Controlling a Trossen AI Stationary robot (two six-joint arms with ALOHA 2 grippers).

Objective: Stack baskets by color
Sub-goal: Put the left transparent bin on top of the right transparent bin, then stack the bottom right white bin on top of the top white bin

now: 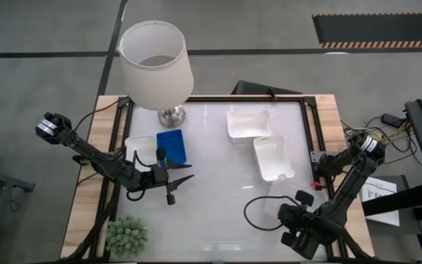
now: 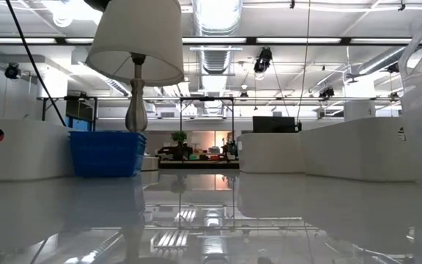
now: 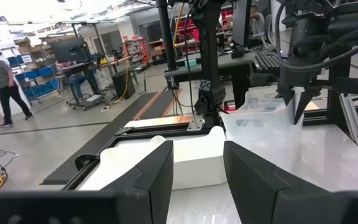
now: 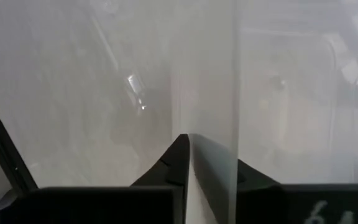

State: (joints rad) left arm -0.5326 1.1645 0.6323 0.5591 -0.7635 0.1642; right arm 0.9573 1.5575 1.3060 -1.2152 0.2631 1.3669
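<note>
A clear basket [image 3: 263, 115] stands near the table's front right, faint in the high view [image 1: 271, 207]. My right gripper [image 4: 190, 146] comes down on it, shut on its wall. A blue basket [image 1: 171, 145] and a white basket [image 1: 139, 147] sit side by side at the left, below the lamp. Two more white baskets [image 1: 249, 123] [image 1: 273, 157] rest on their bases right of centre. My left gripper [image 1: 176, 183] hovers level just in front of the blue basket, open, with nothing between its fingers. My right gripper pinches the clear basket's thin side wall [image 4: 207, 124] at its upper edge, one finger on either face of the wall. The fingers come from above, pointing steeply down. In the left wrist view the basket stands upright below the fingers [image 3: 294, 93], its base apparently on the table.
A lamp with a white shade [image 1: 154, 62] stands at the table's far left. A small green plant [image 1: 127, 236] sits at the near left corner. A black cable loop [image 1: 255, 214] lies beside the right gripper. The middle of the table [image 1: 218, 191] is bare.
</note>
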